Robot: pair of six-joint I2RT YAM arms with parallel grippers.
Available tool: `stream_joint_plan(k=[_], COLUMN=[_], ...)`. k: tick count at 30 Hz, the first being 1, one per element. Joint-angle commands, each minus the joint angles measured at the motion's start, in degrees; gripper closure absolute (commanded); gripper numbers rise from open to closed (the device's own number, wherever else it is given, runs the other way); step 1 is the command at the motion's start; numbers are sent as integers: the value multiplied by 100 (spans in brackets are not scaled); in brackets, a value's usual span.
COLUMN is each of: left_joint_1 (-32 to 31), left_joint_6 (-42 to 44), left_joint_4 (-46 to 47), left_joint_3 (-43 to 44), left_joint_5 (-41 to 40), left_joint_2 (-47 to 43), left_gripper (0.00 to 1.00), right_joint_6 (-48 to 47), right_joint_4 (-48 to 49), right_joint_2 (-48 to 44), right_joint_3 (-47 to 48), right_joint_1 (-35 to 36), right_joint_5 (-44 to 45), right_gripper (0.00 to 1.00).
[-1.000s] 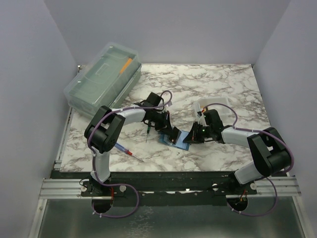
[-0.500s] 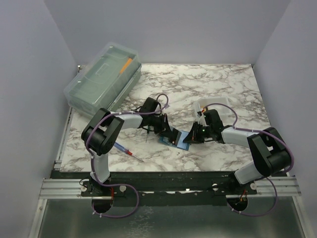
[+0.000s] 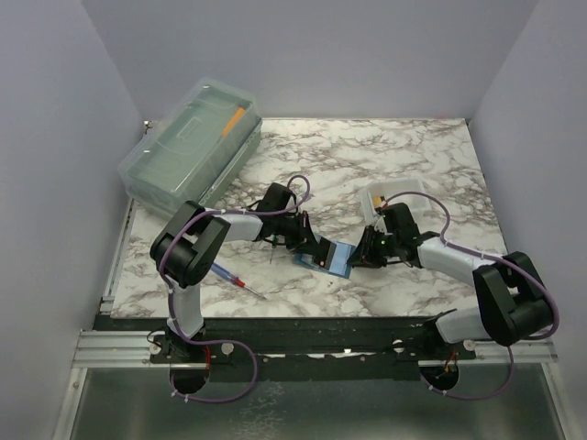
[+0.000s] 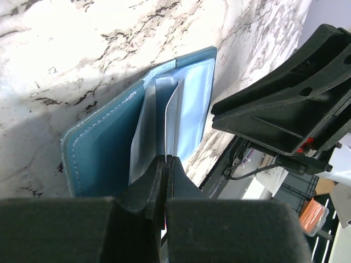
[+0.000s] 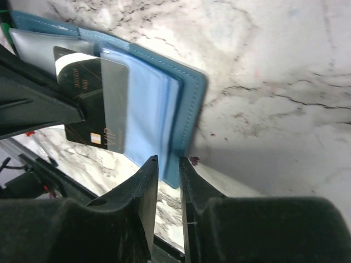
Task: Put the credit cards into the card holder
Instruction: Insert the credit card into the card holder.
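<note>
The teal card holder (image 3: 337, 258) lies open on the marble table between both grippers. My left gripper (image 3: 315, 249) is shut on a dark card with a white stripe (image 5: 90, 104) that sits partly inside the holder's clear sleeves (image 4: 189, 104). Its fingertips (image 4: 156, 164) press together at the holder's (image 4: 104, 159) near edge. My right gripper (image 3: 362, 256) has its jaws close together over the opposite edge of the holder (image 5: 189, 98), with the teal cover between them. An orange card (image 4: 313, 215) lies in the white tray.
A small translucent white tray (image 3: 396, 195) stands just behind the right gripper. A big clear lidded box (image 3: 188, 151) fills the back left. A red and blue screwdriver (image 3: 237, 280) lies front left, and a thin dark tool (image 3: 274, 248) lies by the left wrist.
The right arm's elbow has swung right and toward the front, and its gripper has shifted slightly on the holder. The left arm has settled lower. The holder stays in place.
</note>
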Motion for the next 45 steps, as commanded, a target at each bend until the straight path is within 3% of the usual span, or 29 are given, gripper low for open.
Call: stream_joint_plan(k=[1,14,21,25,26,30,32,36,42,45], left_joint_1=[-21,-82,-206,-237,-236,-253,-302,-521,-876,-1044], left_joint_6=[16,-131,-204,-97,-16,177,289,514,611,739], left_joint_4=[84,281,456,276,113,-305,-585,-1062,-1382,-1654], left_joint_3=[-111,-187,-222,-145,-77,16,97,328,642,828], left_joint_5=[-320,-363,-339,-420,-503,-822,-1043,-1578,-1951,-2188], left_joint_2=[-75,-24,74,70,56,-81,-135,-187,-92,-51], left_gripper=[100,100,100,100,98,69,60,53,50,42], right_joint_6=[-103,-97,-95,-113,-122,-149,-172,-223,-227,-233], right_joint_4=[-772,319,471,449,431,385,350,319,329,308], right_joint_2=[-215,501,584,567,562,541,529,581,615,603], right_joint_3=[127,64,0,-22,-20,2,30,111,165,158], right_joint_1=[4,4,4,4,4,4,4,9,9,13], right_joint_5=[562,-214,-309,-241,-239,-233,-208,-210,-223,-224], right_gripper=[73,70,81,83,83,83,84,85,86,86])
